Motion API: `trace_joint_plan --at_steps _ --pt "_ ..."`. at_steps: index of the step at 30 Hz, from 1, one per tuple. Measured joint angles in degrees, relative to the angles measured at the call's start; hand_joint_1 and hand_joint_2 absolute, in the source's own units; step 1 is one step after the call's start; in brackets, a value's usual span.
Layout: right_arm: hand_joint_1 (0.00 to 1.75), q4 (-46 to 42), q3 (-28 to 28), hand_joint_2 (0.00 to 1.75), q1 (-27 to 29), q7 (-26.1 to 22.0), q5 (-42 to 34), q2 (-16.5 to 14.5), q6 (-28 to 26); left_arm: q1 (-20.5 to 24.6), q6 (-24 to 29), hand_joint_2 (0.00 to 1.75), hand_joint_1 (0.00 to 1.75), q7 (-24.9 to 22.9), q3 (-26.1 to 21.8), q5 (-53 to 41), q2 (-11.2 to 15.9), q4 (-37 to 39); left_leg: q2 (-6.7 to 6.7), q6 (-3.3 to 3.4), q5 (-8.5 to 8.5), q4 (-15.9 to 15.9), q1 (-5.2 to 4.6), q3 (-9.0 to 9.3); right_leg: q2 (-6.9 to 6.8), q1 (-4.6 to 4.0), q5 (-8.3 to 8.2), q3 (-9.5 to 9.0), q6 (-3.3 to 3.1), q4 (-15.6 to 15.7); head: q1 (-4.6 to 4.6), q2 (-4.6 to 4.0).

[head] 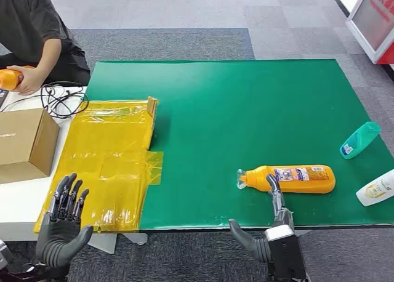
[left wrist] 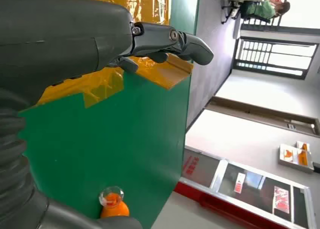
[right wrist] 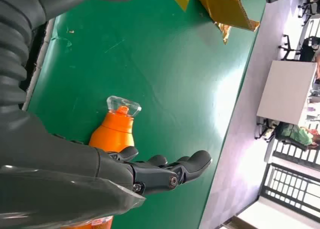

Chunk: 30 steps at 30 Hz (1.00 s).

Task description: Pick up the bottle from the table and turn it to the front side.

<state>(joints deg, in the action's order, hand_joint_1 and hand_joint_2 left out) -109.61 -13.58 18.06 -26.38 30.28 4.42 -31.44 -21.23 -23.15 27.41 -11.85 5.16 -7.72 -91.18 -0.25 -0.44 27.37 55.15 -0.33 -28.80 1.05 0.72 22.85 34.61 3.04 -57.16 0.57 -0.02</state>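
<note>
Head view: right hand (head: 274, 223) sits at the near table edge, about 6 o'clock of the green mat (head: 241, 116). Fingers extended and apart, thumb splayed off toward 9 o'clock, nothing held. Fingertips (head: 271, 182) overlap the near side of the orange bottle (head: 292, 179) in the picture; contact or short of it, cannot tell from this angle. Right wrist view shows the same hand (right wrist: 151, 171) raised edge-on in front of the bottle (right wrist: 113, 134), not wrapped around it.

Bottle lies on its side on the mat, toward 4 o'clock of the mat's centre, clear cap (head: 241, 179) pointing to 9 o'clock, printed label facing up. Left wrist view catches the cap end (left wrist: 112, 201) of it.

Left hand (head: 63, 223) is at 7 o'clock, well apart from the bottle, hovering over the near corner of the yellow plastic sheet (head: 111, 165). Fingers straight and slightly spread, holding nothing. Left wrist view: fingers (left wrist: 173, 41) stretched out above the yellow sheet.

Outward: teal bottle (head: 360, 140) lying at 3 o'clock near the mat's right edge, white bottle (head: 376, 188) just below it at 4 o'clock, partly out of the picture. Cardboard box (head: 25, 143) at 9 o'clock on the white table (head: 18, 202), black cables (head: 63, 100) behind it. Person (head: 32, 23) seated at 10 o'clock, hand on an orange object (head: 10, 79).
</note>
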Motion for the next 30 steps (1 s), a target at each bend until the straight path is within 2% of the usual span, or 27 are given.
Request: trace_joint_plan --at_steps 13,16,23,30 --pt "0.00 0.0 -0.3 1.75 -0.1 0.9 1.3 0.0 -1.9 0.7 -2.2 1.75 0.00 -1.0 -1.0 -0.5 -0.7 0.4 0.00 0.00 -0.01 0.0 0.00 0.01 0.00 0.00 0.00 -0.01 0.00 0.0 -0.01 0.00" --pt "0.00 0.0 -0.3 1.75 -0.3 1.8 4.2 0.0 -3.1 0.8 -2.6 1.75 0.00 -2.1 -1.2 -0.4 -0.8 0.7 0.00 0.00 0.00 0.0 0.00 0.01 0.00 0.00 0.00 -0.01 0.00 0.0 -0.01 0.00" --pt "0.00 0.3 0.9 1.75 -2.2 11.3 20.6 1.1 -3.3 1.6 -3.7 1.75 0.00 -4.5 -1.8 -0.6 -0.6 2.8 0.00 0.01 -0.01 0.0 0.00 0.01 0.00 0.00 -0.01 -0.02 0.00 0.0 0.00 0.00" --pt "0.00 2.9 3.9 1.75 -5.7 19.3 31.0 6.2 3.2 2.9 -6.6 1.75 0.00 -7.1 -3.6 -0.6 0.5 7.4 0.00 0.01 -0.01 0.0 -0.01 0.02 0.00 0.01 -0.01 -0.02 0.01 0.0 -0.01 0.00"
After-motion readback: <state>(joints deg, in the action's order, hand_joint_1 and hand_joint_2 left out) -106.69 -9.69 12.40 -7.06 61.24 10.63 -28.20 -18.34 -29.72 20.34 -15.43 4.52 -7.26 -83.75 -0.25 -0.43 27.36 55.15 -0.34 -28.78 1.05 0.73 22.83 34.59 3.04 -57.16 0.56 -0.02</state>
